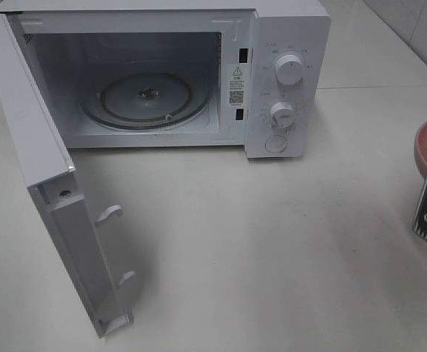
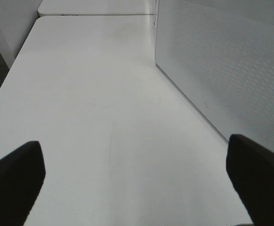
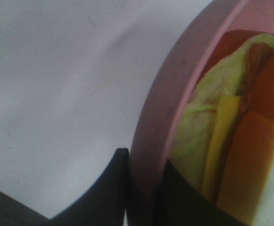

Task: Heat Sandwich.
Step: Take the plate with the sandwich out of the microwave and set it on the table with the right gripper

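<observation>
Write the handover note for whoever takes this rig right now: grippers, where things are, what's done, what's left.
Left gripper: jaws wide open, holding nothing, over bare table beside the microwave's side wall.
Right gripper: jaws shut on the rim of the pink plate, at the right edge of the exterior view.
Sandwich: on that plate, not yet in the oven.
Done: microwave door swung fully open; glass turntable bare; plate gripped.
Left: carry the plate across and set it on the turntable, release, close the door, then probably set the knobs.
</observation>
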